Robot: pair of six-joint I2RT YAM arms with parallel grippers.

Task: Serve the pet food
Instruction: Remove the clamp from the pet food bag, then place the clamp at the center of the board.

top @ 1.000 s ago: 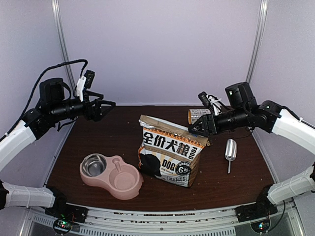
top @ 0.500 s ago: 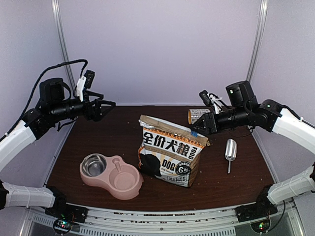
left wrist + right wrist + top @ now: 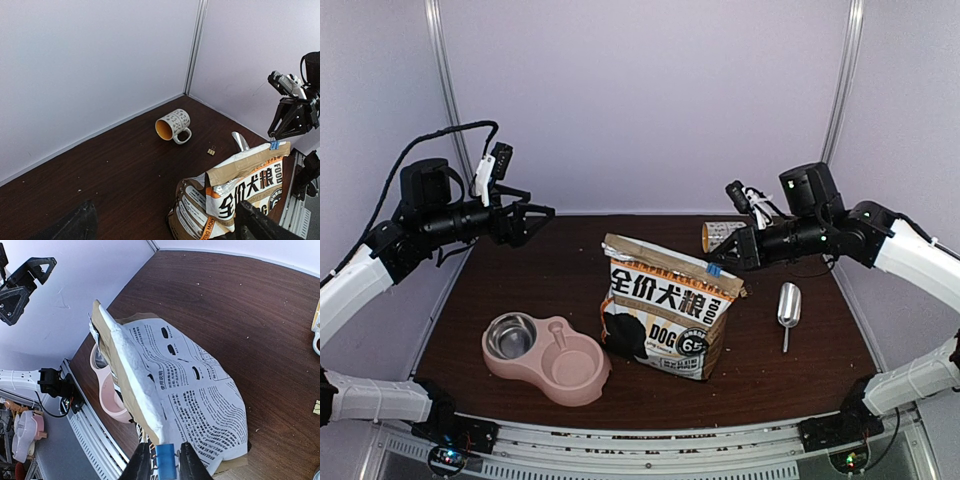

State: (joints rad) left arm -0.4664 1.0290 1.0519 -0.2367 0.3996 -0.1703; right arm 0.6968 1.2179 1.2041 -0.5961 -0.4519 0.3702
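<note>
The kraft-brown dog-food bag stands upright mid-table, its top folded over. The pet food itself is hidden inside it. A small blue clip pinches the fold at the bag's right top corner. My right gripper reaches in from the right, and in the right wrist view the right gripper has its fingers pressed on both sides of the blue clip, above the bag's printed back. My left gripper hovers high at the back left, open and empty, well away from the bag.
A pink double bowl with a steel insert sits at the front left of the bag. A silver scoop lies to the right. A mug lies on its side at the back. A small gold clip rests on the table near it.
My right gripper's fingers have closed in from wide apart onto the blue clip at the bag's corner. The left arm and the bag have not moved.
</note>
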